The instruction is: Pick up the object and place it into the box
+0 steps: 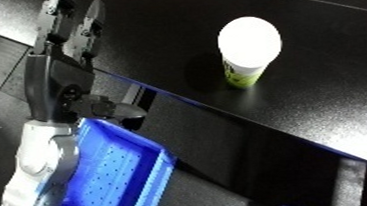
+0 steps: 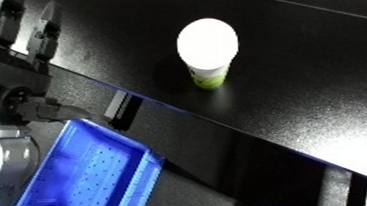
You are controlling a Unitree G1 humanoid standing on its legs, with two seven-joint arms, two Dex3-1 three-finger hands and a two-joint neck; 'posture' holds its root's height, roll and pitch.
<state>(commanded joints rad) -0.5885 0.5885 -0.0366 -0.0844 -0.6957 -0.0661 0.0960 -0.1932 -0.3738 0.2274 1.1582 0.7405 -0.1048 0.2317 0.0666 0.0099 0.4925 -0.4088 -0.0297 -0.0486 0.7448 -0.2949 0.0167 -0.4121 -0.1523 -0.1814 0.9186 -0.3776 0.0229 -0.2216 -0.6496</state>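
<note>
- A white-lidded cup (image 1: 247, 50) with a green band at its base stands upright on the dark counter (image 1: 340, 99), well back from the near edge and with nothing touching it.
- The blue bin (image 1: 121, 174) sits low at the view's left, below the counter's edge, its perforated floor showing and nothing visible inside.
- The left hand (image 1: 95, 107) hangs above the bin's upper corner, well apart from the cup; its dark fingers are open, with a gap between them.
- The right hand shows in neither view.
- Judged from this layout the pick has not begun — the step in hand is the reach to the cup.
- To do it well, the hand should clear the counter edge first, then approach the cup from the side at mid-body rather than at the wide lid, which looks broader than the base and could tip the cup if nudged.
- The fingers should wrap both sides of the cup before any lift, keeping it upright.
- The carry back then runs down and leftward to the bin — release low over the floor, not from counter height.
</note>
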